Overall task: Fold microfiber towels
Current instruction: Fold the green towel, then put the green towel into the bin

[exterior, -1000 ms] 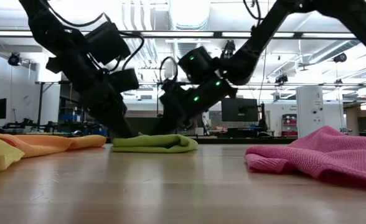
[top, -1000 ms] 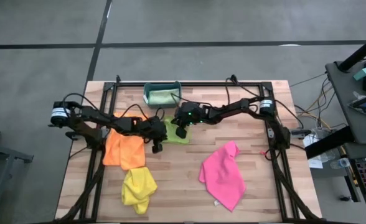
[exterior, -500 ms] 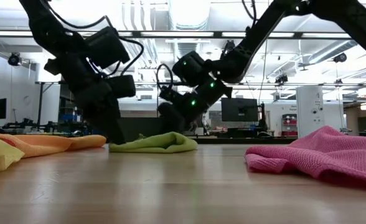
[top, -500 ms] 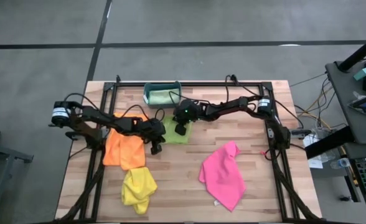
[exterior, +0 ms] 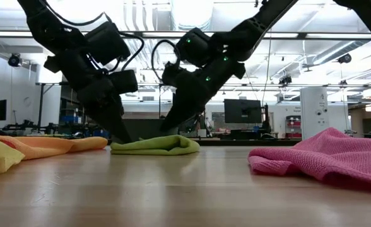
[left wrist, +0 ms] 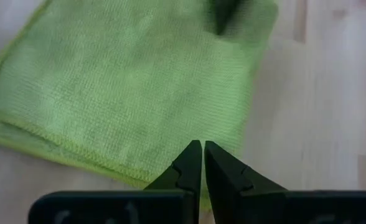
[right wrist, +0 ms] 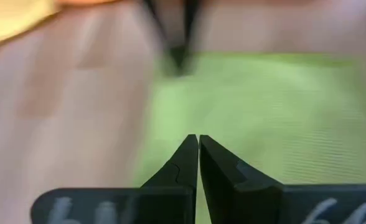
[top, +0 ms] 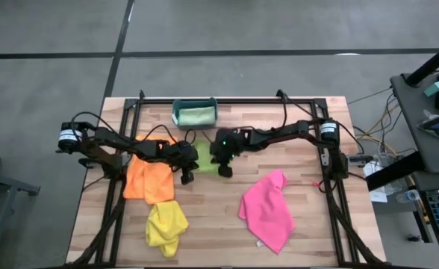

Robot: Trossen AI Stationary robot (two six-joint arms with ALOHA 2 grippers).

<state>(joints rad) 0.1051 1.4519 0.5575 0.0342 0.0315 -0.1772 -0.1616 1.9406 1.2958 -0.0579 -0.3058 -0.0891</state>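
Lime green towel (top: pixel 204 155) lay folded mid-table between both arms, so this read as the fold-finishing step; next move probably calls for lifting it toward the teal bin (top: pixel 194 113), where a pale towel (top: pixel 195 116) already sat. Left gripper (left wrist: pixel 202 155) and right gripper (right wrist: pixel 198 149) were both clenched on nothing at the towel's edges. Only wrist views showed that; low view showed the stacked layers, though whether tips touched cloth was unclear.

Wooden slatted table (top: pixel 309 232), carrying a black frame (top: pixel 227 100) and both arm bases. On it: teal bin (top: pixel 195 113) at the far edge, orange towel (top: pixel 148 181), yellow towel (top: pixel 166 227), lime green towel (top: pixel 203 155), pink towel (top: pixel 268 209).
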